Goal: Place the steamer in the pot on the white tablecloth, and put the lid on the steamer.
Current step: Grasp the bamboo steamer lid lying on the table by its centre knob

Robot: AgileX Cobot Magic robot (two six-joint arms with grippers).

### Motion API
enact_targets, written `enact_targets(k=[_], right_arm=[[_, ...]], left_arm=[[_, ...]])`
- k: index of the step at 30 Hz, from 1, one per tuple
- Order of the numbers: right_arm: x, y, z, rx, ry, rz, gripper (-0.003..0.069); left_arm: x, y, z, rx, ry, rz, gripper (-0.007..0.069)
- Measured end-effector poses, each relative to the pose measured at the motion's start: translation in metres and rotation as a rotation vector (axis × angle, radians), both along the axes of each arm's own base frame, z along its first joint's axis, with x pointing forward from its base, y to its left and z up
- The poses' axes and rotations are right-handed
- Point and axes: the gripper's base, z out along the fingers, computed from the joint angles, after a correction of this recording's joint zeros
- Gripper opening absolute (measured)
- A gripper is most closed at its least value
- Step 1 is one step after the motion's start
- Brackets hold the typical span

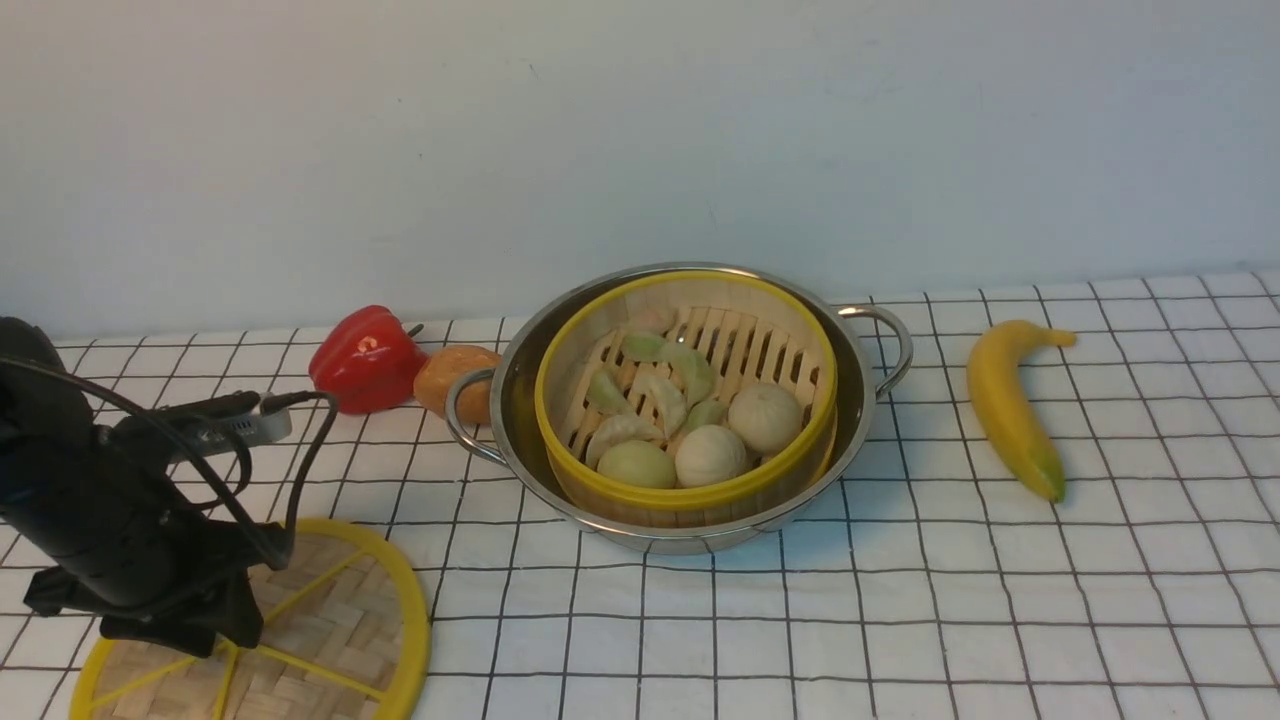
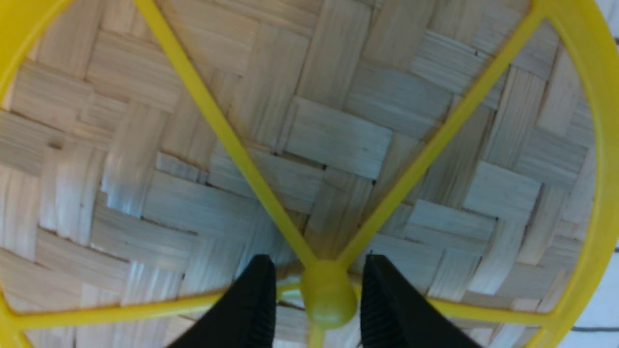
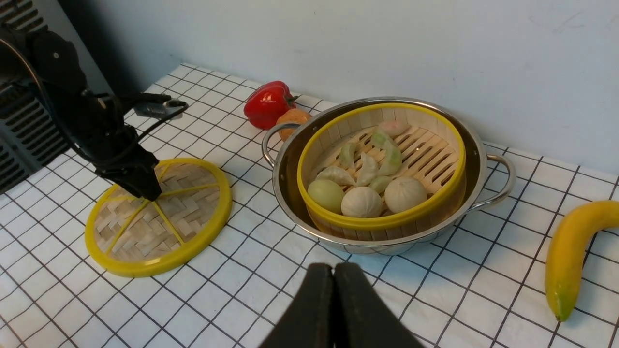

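- Front view: you're looking at the steamer sitting inside the pot, w/ dumplings & buns lying on its slats. The pot's standing on the white tablecloth, mid-table, towards the wall.
- The lid is lying flat on the cloth at near left, well apart from the pot. Your L gripper is hanging over its middle, pointing down.
- A red pepper & an orange round item are sitting just beside the pot's left side. A banana is lying to the right, apart from the pot.
- L wrist view: the fingers are standing spread, one on each side of the lid's knob. A strip of weave is showing btw the knob & one finger, and the other's almost touching it, so they're not clamping.
- R wrist view: your R gripper is hovering over the cloth on the near side of the pot, fingers pressing together w/ nothing btw them. From here too the steamer's sitting in the pot, uncovered, and the lid's lying off to the side under the L gripper.
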Motion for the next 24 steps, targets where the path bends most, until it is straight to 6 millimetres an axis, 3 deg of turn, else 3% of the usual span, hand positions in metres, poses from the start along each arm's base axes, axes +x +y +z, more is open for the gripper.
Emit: enact_targets(k=[5,11,24], right_arm=[[0.0000,0.0000,0.0001,0.000,-0.001,0.000,0.0010],[0.0000,0.0001,0.0001,0.002,0.000,0.001,0.0010],[-0.0002,0.0004,0.0003,0.006,0.001,0.003,0.0015]], left_arm=[[-0.0015,-0.0005,-0.0001,-0.006,0.020,0.006,0.0227],[-0.0019,-0.0008,0.0000,-0.010,0.025,0.012,0.0123],[-0.0019,0.0023,0.0018,0.023,0.033,0.015,0.0122]])
